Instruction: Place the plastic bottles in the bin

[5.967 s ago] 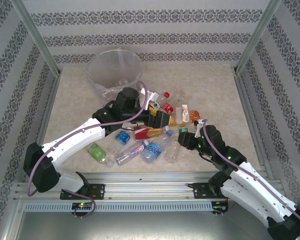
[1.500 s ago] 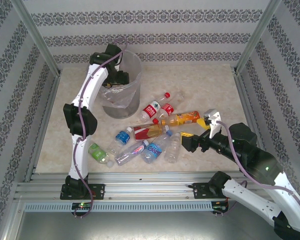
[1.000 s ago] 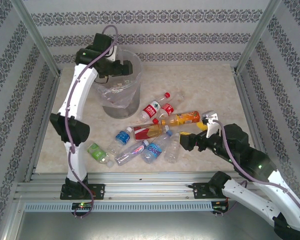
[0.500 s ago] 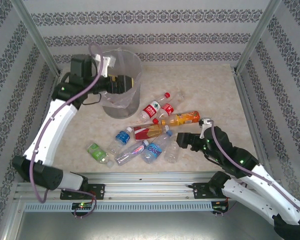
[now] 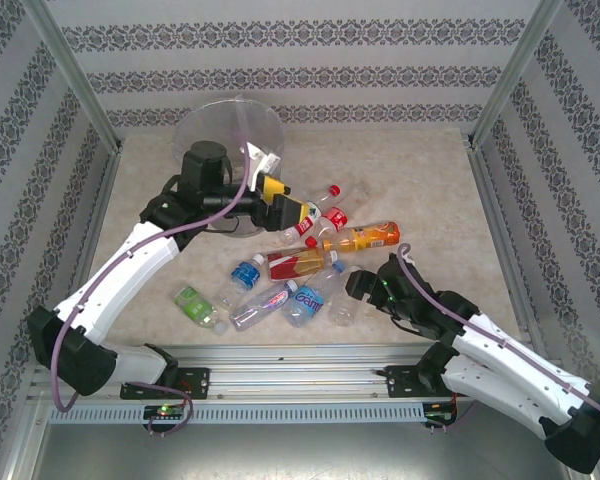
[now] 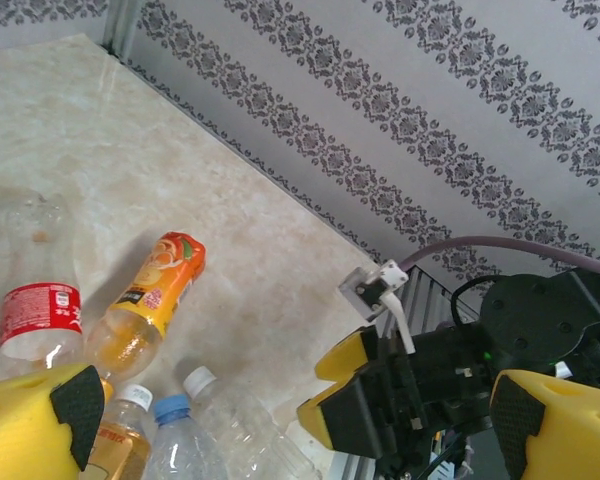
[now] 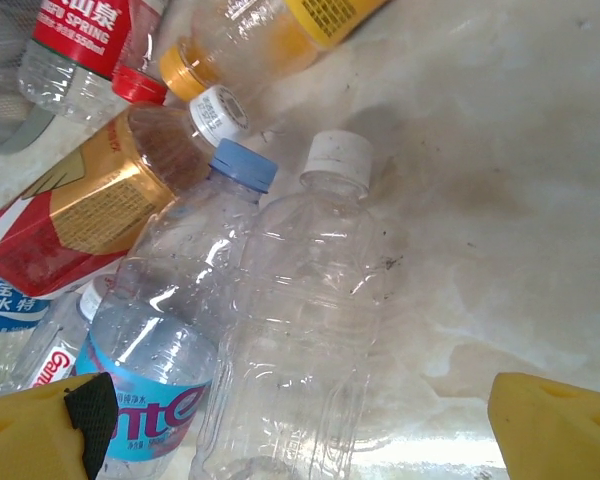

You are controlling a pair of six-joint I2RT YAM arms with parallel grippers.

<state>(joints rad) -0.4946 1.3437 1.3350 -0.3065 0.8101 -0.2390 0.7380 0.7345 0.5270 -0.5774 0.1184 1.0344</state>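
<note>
Plastic bottles (image 5: 298,264) lie on their sides in a loose heap at the middle of the overhead view, on the beige marbled table (image 5: 430,170). You can pick out two red-labelled bottles (image 5: 305,216) with red caps at the top of the heap, and an orange bottle (image 5: 362,237) just to their right. A blue-labelled bottle (image 5: 245,272) lies left of centre, and a green-labelled bottle (image 5: 194,304) sits at the lower left of the group. At the lower right is a bare bottle (image 5: 344,302) with a white cap. The bin (image 5: 230,103), lined with a crinkled bag, stands in the upper left of that view, apart from the heap.

Your left gripper (image 5: 285,202) hangs between the bin and the red-capped pair, raised off the table. In its wrist view the yellow fingers (image 6: 40,425) sit at the two bottom corners, spread wide with nothing between them. The orange bottle lies at centre left of that frame.

Your right gripper (image 7: 300,430) sits low at the right edge of the heap. Its wrist view shows its pads (image 7: 555,420) far apart at the bottom corners. The bare bottle runs up the middle of the frame between them, and you can see neither pad touching it. A blue-capped bottle (image 7: 150,380) with a light blue label lies against its left side.
</note>
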